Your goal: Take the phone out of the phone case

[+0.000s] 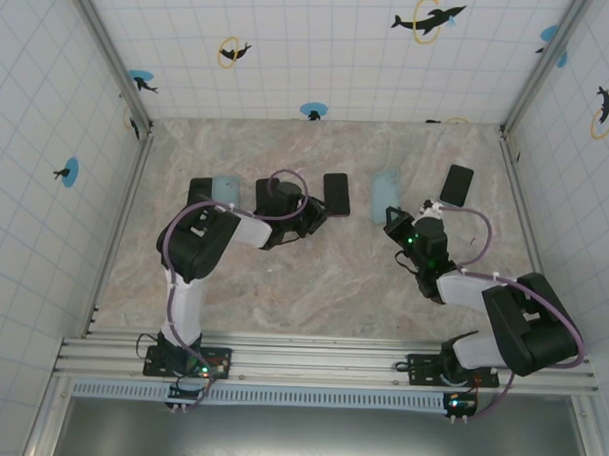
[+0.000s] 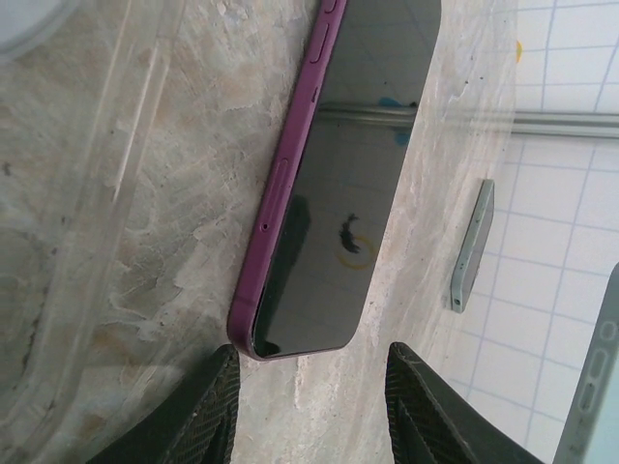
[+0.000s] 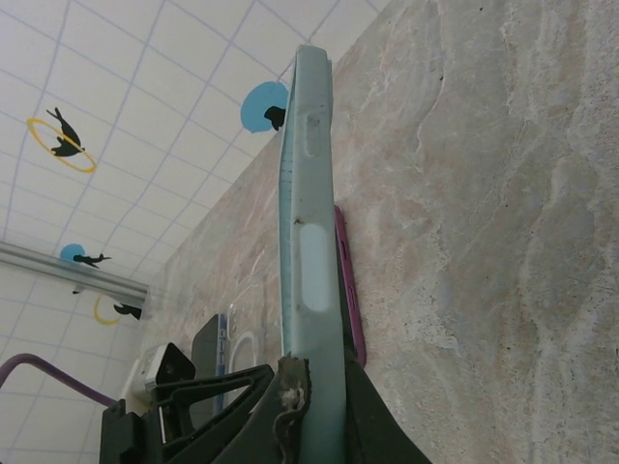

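Phone (image 2: 348, 174), one of two clearly seen bare on the marbled counter (image 1: 313, 278), lies before the open left end effector (image 2: 314, 362), while the right end effector (image 3: 314, 387) clamps one pale-blue case (image 3: 308, 193), amid tiled walls (image 1: 291, 47).

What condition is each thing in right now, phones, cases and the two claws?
purple phone: out of any case, flat, dark screen up.
clear case: empty, flat on the table.
light-blue case: pinched at its near end; contents cannot be told.
black phone: flat on the table, untouched.
left gripper: open, at the purple phone's near end.
right gripper: shut on the light-blue case.
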You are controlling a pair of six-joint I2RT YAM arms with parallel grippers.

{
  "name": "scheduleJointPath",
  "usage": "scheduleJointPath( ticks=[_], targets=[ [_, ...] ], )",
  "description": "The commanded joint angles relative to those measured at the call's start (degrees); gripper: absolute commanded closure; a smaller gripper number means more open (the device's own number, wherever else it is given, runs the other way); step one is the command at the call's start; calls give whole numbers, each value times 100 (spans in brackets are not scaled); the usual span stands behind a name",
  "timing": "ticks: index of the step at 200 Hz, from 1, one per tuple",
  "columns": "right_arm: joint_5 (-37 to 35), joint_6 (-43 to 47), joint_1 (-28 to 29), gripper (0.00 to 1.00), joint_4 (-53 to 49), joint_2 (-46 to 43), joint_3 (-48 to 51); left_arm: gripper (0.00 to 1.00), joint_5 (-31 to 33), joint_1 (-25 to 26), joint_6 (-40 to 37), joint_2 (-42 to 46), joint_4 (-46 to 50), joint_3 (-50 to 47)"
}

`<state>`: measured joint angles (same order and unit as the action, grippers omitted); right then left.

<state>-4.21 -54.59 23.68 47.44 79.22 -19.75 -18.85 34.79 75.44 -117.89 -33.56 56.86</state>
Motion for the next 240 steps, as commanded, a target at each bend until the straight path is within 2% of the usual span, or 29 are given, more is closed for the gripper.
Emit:
scheduleJointPath(
  ticks=[1,51,118,136,153,178,240],
  targets=[
    [-10,133,49,100,195,114,-104,57,156,11,-257,276,211,-44],
    [11,531,7,100,413,750,-418,54,350,24,-753,830,798,131],
    [341,643,-62,100,473,2114,-1362,45,970,-25,-1783,2172,1649,-43],
    [446,521,-71,100,633,2470,-1561,39,869,-111,-1793,2507,1522,-476],
    [422,467,-74,100,634,2700,-1744,38,859,-206,-1693,2868,1270,-855],
    [368,449,-59,100,635,2952,-1912,34,1049,-285,-1857,3284,1536,-1034],
    [471,466,-54,95,565,3431,-2314,33,1087,-383,-1849,3781,1635,-1502]
  ],
)
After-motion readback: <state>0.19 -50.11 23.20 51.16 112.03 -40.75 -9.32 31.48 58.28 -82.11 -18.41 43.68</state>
